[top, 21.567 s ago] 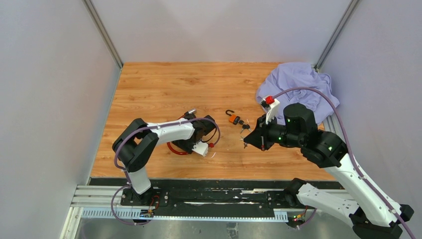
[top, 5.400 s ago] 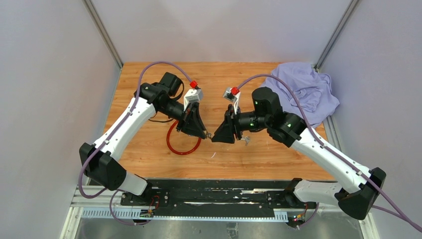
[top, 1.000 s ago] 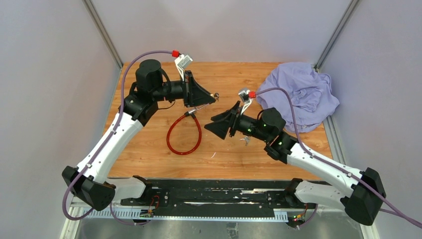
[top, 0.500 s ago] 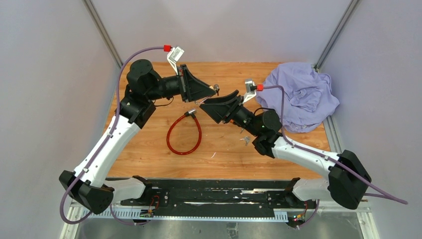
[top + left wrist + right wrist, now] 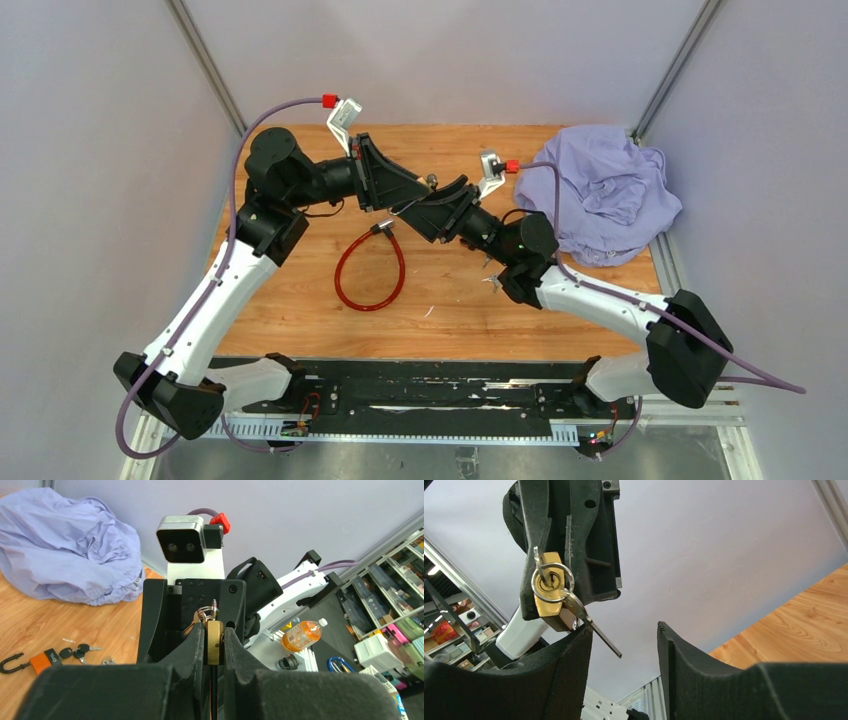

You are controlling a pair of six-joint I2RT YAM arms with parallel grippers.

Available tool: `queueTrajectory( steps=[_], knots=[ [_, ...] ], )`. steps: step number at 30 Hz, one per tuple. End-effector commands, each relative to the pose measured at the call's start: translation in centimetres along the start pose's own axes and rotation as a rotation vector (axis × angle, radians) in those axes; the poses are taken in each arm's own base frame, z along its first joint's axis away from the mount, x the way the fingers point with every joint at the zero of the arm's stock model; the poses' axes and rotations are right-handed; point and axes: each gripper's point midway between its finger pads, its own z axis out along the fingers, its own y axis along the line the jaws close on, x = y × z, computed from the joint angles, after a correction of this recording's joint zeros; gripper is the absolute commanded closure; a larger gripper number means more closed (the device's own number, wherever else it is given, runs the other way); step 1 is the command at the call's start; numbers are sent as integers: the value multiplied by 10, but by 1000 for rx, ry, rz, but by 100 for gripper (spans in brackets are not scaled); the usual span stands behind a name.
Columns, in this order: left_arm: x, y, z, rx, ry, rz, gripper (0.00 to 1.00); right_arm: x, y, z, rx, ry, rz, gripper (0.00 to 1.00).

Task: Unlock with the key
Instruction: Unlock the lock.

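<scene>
My left gripper (image 5: 432, 184) is raised above the table and shut on a small brass padlock (image 5: 214, 639), which is pinched upright between its pads. From below, the padlock (image 5: 548, 597) shows its keyhole with a key ring hanging at it. One silver key (image 5: 539, 562) sits at the keyhole and a second key (image 5: 594, 627) dangles down to the right. My right gripper (image 5: 624, 627) is open just under the lock. Its left finger (image 5: 569, 670) almost touches the dangling key, and the key's end lies between the jaws. A red cable loop (image 5: 368, 270) lies on the wooden table below.
A crumpled lilac cloth (image 5: 605, 190) fills the table's back right corner. An orange padlock (image 5: 37, 662) with its own keys (image 5: 75, 651) lies on the wood. Loose keys (image 5: 492, 280) lie beneath my right forearm. Grey walls close in both sides.
My right gripper has swung up and left until it meets the padlock held by the left one, and its jaws have widened. The left gripper has risen and closed, now holding the lock.
</scene>
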Motion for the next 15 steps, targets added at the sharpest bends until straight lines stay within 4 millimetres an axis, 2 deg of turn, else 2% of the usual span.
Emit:
queueTrajectory(
  steps=[1, 3, 6, 15],
  knots=[
    [-10, -9, -3, 28, -26, 39, 97, -1, 45, 3, -141, 47, -30, 49],
    [-12, -10, -2, 33, -29, 40, 96, 1, 45, -4, -136, 47, -33, 49],
    [-12, -12, -3, 37, -30, 42, 96, -3, 55, -8, -173, 24, -48, 49],
    [-13, -14, -3, 42, -32, 49, 96, -10, 69, -9, -206, -13, -74, 51]
  ],
)
